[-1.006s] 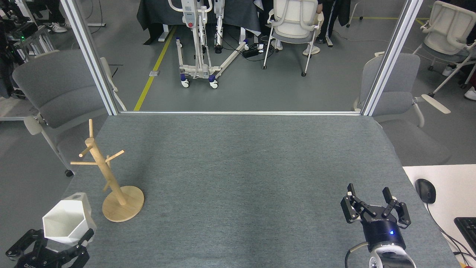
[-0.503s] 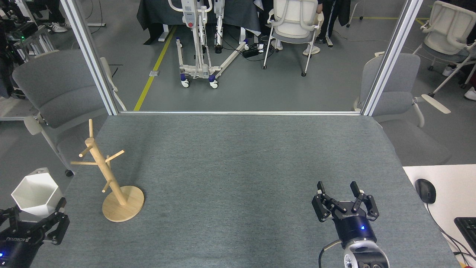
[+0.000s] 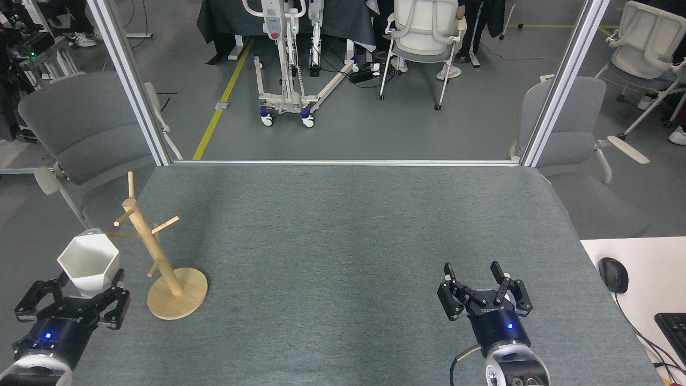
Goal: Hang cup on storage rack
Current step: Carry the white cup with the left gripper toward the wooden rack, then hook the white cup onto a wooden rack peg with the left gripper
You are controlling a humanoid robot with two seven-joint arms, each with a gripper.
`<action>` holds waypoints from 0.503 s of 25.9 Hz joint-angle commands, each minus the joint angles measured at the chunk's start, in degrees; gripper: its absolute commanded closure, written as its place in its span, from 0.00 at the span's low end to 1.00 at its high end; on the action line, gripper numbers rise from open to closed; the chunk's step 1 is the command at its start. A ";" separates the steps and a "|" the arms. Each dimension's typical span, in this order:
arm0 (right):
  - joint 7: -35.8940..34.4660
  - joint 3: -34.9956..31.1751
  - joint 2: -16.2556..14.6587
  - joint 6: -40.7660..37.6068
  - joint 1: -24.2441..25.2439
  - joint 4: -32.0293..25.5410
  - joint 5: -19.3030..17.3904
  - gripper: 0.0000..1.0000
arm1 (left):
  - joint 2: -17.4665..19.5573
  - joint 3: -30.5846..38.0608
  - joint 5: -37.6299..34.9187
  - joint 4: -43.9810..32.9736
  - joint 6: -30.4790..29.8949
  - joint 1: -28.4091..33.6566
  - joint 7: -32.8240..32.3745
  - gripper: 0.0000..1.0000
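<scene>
Left gripper (image 3: 80, 292): closed on cup (image 3: 88, 261), held at 9 o'clock of storage rack (image 3: 155, 252). Right gripper (image 3: 474, 279): spread wide, nothing held.

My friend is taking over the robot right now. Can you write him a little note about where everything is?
Left gripper: jaws shut on the cup, held up, rim facing upward, just left of the storage rack.
Right gripper: jaws open, empty, over the grey table.
Done: cup picked up and brought beside the rack.
Left: slip the cup's handle hole over a peg, then let go.
</scene>
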 commanded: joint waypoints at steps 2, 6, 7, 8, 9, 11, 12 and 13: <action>0.14 -0.28 0.11 0.38 -0.01 0.56 -0.21 0.01 | -0.11 -0.42 -0.18 1.92 0.20 -1.60 -0.29 1.00; 0.14 -0.72 0.28 0.82 -0.01 1.26 -0.30 0.01 | -0.28 -0.60 -0.36 2.45 0.20 -2.57 -0.29 1.00; 0.14 -0.81 0.37 0.91 -0.01 1.26 -0.30 0.01 | -0.28 -0.86 -0.53 2.36 0.20 -2.57 -0.20 1.00; 0.14 -0.90 0.37 0.91 -0.01 1.26 -0.30 0.01 | -0.20 -1.21 -1.23 2.36 0.20 -2.57 -0.20 1.00; 0.14 -0.90 0.37 0.82 -0.01 1.26 -0.39 0.01 | -0.28 -1.56 -2.29 2.36 0.20 -2.57 -0.20 1.00; 0.14 -0.90 0.37 0.91 -0.10 1.26 -0.39 0.01 | -0.55 -1.83 -4.13 2.45 0.20 -2.57 -0.29 1.00; 0.14 -0.90 0.37 0.91 -0.19 1.26 -0.39 0.01 | -0.81 -1.83 -4.22 2.36 0.11 -2.66 -0.29 1.00; 0.14 -0.90 0.37 0.91 -0.19 1.35 -0.39 0.01 | -0.99 -1.83 -4.31 2.36 0.11 -2.57 -0.29 1.00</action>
